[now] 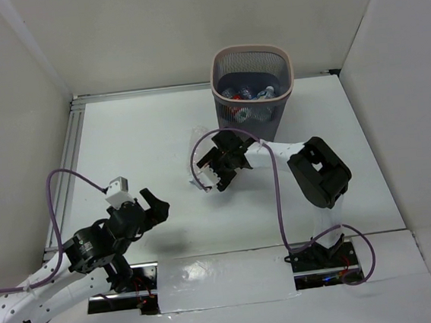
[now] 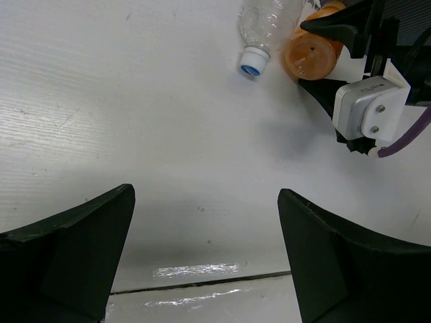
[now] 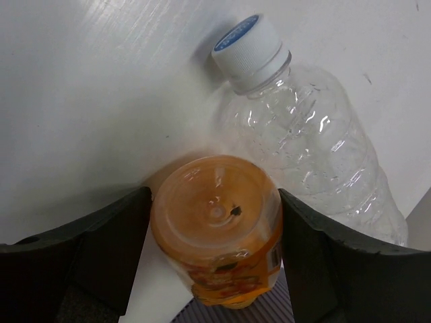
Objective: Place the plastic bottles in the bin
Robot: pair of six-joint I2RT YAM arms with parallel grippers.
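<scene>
- Orange bottle [image 3: 215,222] lies on the surface [image 1: 136,131] in front of the bin, base toward your right wrist camera.
- Your right end effector [image 3: 214,196] grips the orange bottle: one dark finger [image 3: 101,249] is against its left side and the other against its right.
- Clear unlabelled bottle [image 3: 316,148] lies on its side just beside the orange one, white cap with a blue top pointing away from the bin. It looks to be touching the orange bottle; no finger is on it.
- Bin [image 1: 250,48] stands upright at the far side of the surface, right of centre, near the back wall.
- More plastic bottles [image 1: 243,94] are already inside the bin. You can make out blue and red through the opening, but the count is too small to tell.
- Your left end effector [image 2: 205,192] is wide open with nothing between its fingers. It hangs over bare surface near your left base, well apart from both loose bottles.
- Left wrist view shows the two loose bottles and your right end effector at the top right.
</scene>
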